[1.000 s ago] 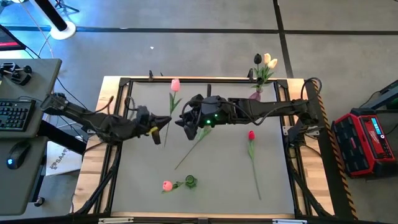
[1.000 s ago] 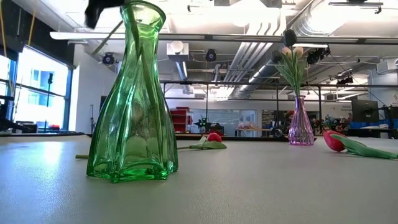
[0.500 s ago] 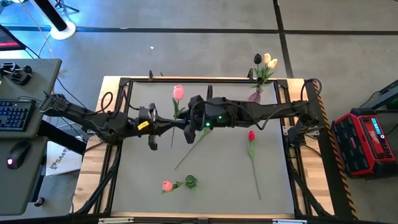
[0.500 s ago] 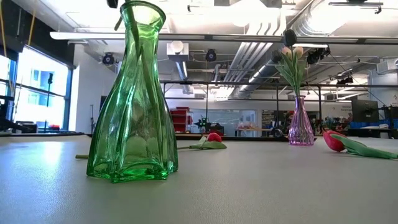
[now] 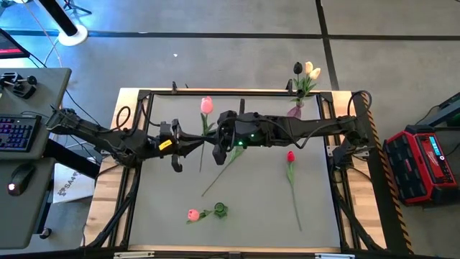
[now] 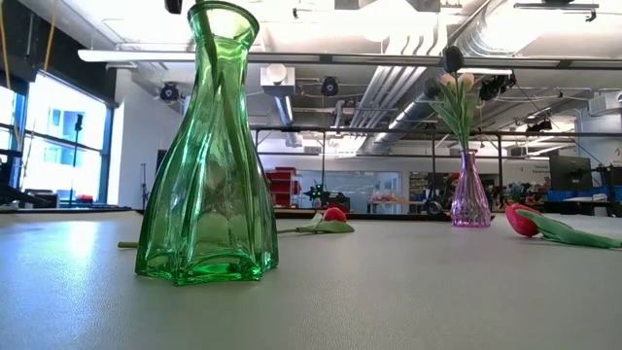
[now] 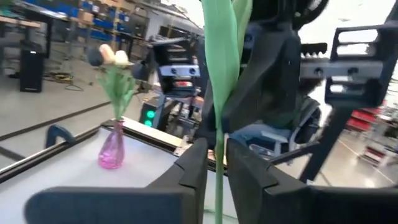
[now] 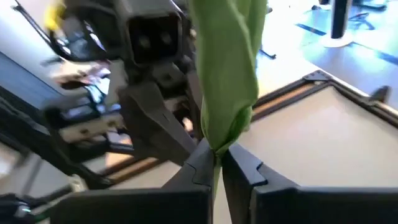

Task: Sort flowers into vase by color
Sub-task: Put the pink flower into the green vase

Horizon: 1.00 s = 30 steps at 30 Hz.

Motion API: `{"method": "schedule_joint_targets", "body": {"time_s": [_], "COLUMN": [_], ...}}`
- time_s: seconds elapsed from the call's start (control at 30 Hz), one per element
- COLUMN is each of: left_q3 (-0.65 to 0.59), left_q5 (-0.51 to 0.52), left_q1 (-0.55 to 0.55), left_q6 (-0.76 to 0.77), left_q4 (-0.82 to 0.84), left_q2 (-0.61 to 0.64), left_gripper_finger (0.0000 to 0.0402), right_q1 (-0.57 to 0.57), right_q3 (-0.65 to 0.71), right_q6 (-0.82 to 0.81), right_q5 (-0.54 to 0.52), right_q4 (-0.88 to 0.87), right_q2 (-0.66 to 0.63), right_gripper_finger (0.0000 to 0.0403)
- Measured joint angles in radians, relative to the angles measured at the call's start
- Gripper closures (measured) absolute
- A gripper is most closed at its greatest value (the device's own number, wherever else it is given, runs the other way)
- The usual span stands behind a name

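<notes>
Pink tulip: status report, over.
Right gripper shut on pink tulip stem, mid-table. Left gripper at the same stem, alongside. Red tulip lies apart on the table.

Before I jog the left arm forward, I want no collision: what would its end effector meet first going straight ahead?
Most likely the right end effector, which faces it from just beyond the pink tulip whose stem both pinch. The left end effector has almost no free way, though the exact gap is hard to judge.

Both pincers meet mid-table, fingers nearly closed.
</notes>
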<state>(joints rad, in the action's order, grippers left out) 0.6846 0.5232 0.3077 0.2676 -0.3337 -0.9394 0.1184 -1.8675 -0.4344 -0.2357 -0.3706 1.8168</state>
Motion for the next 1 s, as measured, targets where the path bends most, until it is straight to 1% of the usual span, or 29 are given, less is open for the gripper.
{"method": "schedule_joint_targets", "body": {"time_s": [0.1,0.2,0.27,0.37,0.43,0.53,0.73,0.83,1.0], "left_q3": [0.0,0.0,0.0,0.0,0.0,0.0,0.0,0.0,0.0], "left_q5": [0.034,0.066,0.088,0.132,0.163,0.157,0.052,0.014,0.011], "left_q1": [0.0,0.0,0.0,-0.002,-0.006,-0.005,-0.005,-0.005,-0.005], "left_q6": [0.004,0.048,0.113,0.256,0.293,0.243,0.05,0.012,-0.038], "left_q4": [0.036,0.133,0.229,0.365,0.45,0.522,0.498,0.483,0.478], "left_q2": [0.004,0.017,0.037,0.09,0.138,0.216,0.355,0.4,0.441], "left_gripper_finger": [0.0329,0.0305,0.029,0.028,0.0279,0.0283,0.0299,0.0302,0.0291], "right_q1": [0.0,0.005,0.009,0.013,0.013,0.013,0.012,0.006,-0.006], "right_q3": [0.0,0.0,0.0,0.0,0.0,0.0,0.0,0.0,0.0], "right_q6": [0.013,0.016,0.025,0.021,0.016,0.016,0.059,0.077,0.077], "right_q5": [-0.04,-0.078,-0.114,-0.15,-0.157,-0.157,-0.127,-0.103,-0.086], "right_q4": [-0.042,-0.076,-0.107,-0.148,-0.16,-0.155,-0.081,-0.03,0.023], "right_q2": [0.0,0.0,0.0,0.0,0.0,0.0,0.0,0.0,0.0], "right_gripper_finger": [0.0398,0.0398,0.04,0.04,0.0401,0.0402,0.0402,0.0402,0.0402]}}
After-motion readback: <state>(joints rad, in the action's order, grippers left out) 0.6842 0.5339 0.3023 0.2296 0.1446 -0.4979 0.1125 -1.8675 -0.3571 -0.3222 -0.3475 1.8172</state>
